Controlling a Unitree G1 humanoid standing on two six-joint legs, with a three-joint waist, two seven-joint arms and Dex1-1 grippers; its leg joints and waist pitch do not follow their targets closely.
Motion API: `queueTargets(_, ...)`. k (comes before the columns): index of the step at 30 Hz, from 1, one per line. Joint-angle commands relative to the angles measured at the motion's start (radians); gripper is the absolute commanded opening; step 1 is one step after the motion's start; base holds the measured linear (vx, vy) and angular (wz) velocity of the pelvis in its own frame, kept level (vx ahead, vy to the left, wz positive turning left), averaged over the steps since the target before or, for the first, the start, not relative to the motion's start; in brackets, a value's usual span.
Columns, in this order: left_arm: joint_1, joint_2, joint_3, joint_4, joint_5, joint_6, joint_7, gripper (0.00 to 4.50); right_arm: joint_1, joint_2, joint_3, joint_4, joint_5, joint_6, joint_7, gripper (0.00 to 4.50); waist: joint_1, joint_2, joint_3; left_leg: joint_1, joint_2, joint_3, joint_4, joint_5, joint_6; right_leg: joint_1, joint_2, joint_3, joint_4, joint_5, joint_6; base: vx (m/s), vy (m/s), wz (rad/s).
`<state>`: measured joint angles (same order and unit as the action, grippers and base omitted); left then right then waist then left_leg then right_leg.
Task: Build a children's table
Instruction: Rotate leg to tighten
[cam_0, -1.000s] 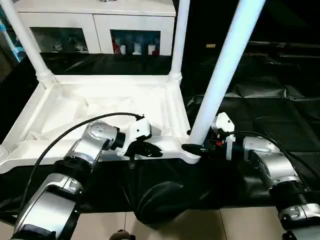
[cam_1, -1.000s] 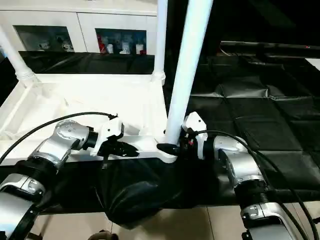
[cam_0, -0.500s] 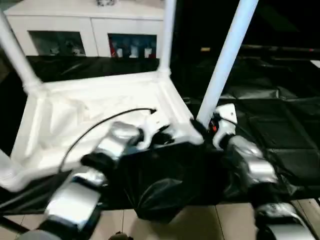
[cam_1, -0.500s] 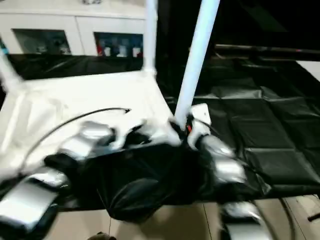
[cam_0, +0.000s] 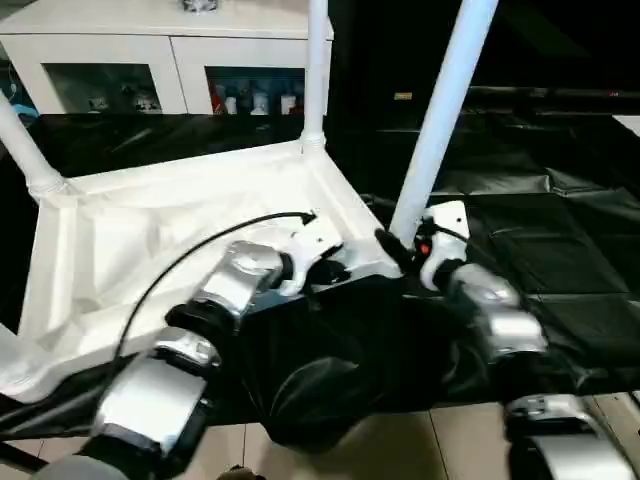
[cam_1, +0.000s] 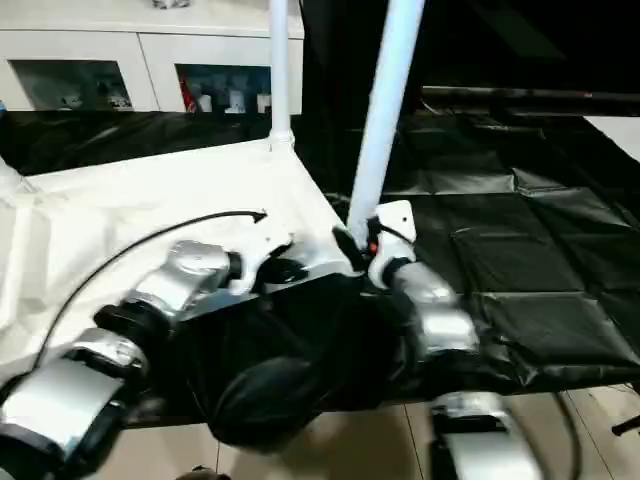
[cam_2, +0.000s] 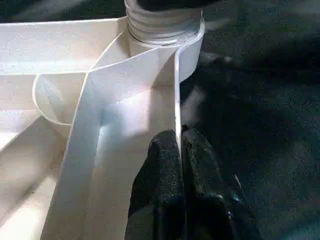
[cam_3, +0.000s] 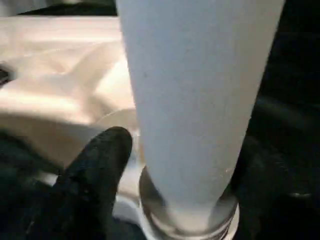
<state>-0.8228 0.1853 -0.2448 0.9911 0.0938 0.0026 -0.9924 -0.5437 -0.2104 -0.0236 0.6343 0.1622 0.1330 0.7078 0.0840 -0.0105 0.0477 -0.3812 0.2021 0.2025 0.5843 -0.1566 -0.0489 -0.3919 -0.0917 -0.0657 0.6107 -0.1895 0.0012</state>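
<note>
While both our silver forearms reach forward, our left tool (cam_2: 180, 150) pinches the upturned white plastic tabletop (cam_0: 150, 225) rim; our right tool (cam_3: 170, 165) straddles the corner's white tapered tube leg (cam_0: 440, 110), grip unclear.

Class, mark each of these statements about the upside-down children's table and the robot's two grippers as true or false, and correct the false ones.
1. The tabletop lies underside up on black sheeting. True.
2. The left gripper is pinched shut on the tabletop's thin rim. True.
3. The right gripper is at the far corner of the tabletop, beside the cabinet. False: it is at the base of the near leg, at the near corner.
4. No leg stands in a socket yet. False: the near leg and a far leg stand upright in corner sockets.
5. A white cabinet with glass doors stands behind the table. True.
</note>
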Motion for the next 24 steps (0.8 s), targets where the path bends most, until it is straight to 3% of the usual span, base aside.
queueTargets(1,0.012,-0.017,-0.009,-0.059,-0.046,-0.054,-0.085,0.00,0.022,0.004,0.104,-0.030,0.022,0.046,0.168,3.15,0.002,-0.006,-0.060,0.019,0.035,-0.023,-0.076,-0.288,0.022,0.037,-0.062,0.043,-0.083,-0.222,-0.202,0.000,0.000,0.00)
queueTargets(4,0.035,0.010,-0.008,-0.088,-0.073,-0.059,-0.180,0.00,0.035,-0.055,0.124,-0.060,0.030,0.062,0.276,3.15,0.011,-0.007,-0.068,0.014,0.035,-0.015,-0.064,-0.193,0.060,0.044,-0.056,0.039,-0.062,-0.056,-0.252,0.000,0.000,0.00)
queueTargets(6,0.050,0.033,-0.011,-0.114,-0.090,-0.046,-0.247,0.00,0.041,-0.092,0.135,-0.079,0.035,0.075,0.348,3.15,0.014,-0.007,-0.068,0.013,0.035,-0.012,-0.061,-0.168,0.079,0.043,-0.056,0.039,-0.058,-0.018,-0.268,0.000,0.000,0.00)
queueTargets(8,0.059,0.060,-0.012,-0.129,-0.096,-0.040,-0.309,0.00,0.043,-0.128,0.146,-0.090,0.035,0.086,0.413,3.15,0.018,-0.004,-0.065,0.017,0.037,-0.011,-0.063,-0.194,0.079,0.038,-0.059,0.038,-0.065,-0.073,-0.272,0.000,0.000,0.00)
queueTargets(11,0.062,0.082,-0.012,-0.132,-0.091,-0.042,-0.340,0.00,0.037,-0.149,0.154,-0.080,0.020,0.083,0.434,3.15,0.022,-0.004,-0.061,0.020,0.040,-0.012,-0.068,-0.241,0.047,0.035,-0.060,0.039,-0.071,-0.158,-0.258,0.000,0.000,0.00)
queueTargets(14,0.063,0.106,-0.010,-0.134,-0.087,-0.043,-0.364,0.00,0.029,-0.154,0.154,-0.069,0.018,0.083,0.443,2.80,0.021,-0.003,-0.061,0.024,0.042,-0.014,-0.072,-0.265,0.021,0.032,-0.061,0.041,-0.072,-0.192,-0.248,0.000,0.000,0.00)
queueTargets(18,0.066,0.118,-0.002,-0.141,-0.080,-0.042,-0.367,0.00,0.033,-0.154,0.169,-0.072,0.017,0.087,0.460,2.46,0.022,-0.005,-0.062,0.022,0.040,-0.013,-0.071,-0.254,0.020,0.033,-0.060,0.041,-0.069,-0.166,-0.249,0.000,0.000,0.00)
queueTargets(24,0.068,0.111,0.004,-0.138,-0.072,-0.042,-0.342,0.00,0.051,-0.148,0.174,-0.089,0.026,0.100,0.462,2.39,0.023,-0.005,-0.063,0.021,0.039,-0.013,-0.069,-0.233,0.029,0.035,-0.061,0.041,-0.068,-0.148,-0.253,0.000,0.000,0.00)
